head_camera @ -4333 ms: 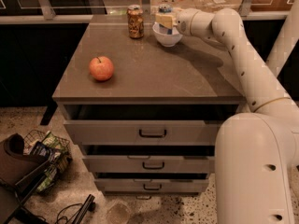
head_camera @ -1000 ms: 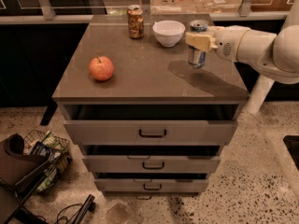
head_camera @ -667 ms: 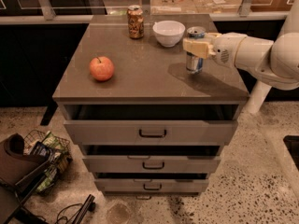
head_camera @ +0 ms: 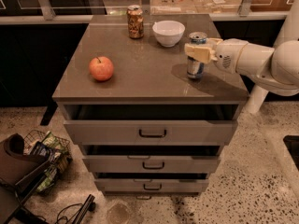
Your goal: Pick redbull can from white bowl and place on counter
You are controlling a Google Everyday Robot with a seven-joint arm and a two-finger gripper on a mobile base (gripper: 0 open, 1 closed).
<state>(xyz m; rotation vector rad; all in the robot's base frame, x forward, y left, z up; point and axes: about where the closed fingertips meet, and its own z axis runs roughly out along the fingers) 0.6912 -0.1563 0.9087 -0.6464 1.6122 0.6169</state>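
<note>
The redbull can (head_camera: 195,65) stands upright on the counter (head_camera: 140,76), toward its right side. My gripper (head_camera: 198,52) reaches in from the right and is opening around the can's upper half. The white bowl (head_camera: 168,32) sits empty at the back of the counter, to the left of and behind the can.
A brown-gold patterned can (head_camera: 135,21) stands at the back left of the bowl. An apple (head_camera: 101,68) lies on the counter's left side. Below are grey drawers with dark handles (head_camera: 152,133). Clutter and cables lie on the floor at lower left (head_camera: 42,162).
The can has come out of the bowl, moved right and toward the front, and been lowered until it stands on the counter. The bowl is now empty.
</note>
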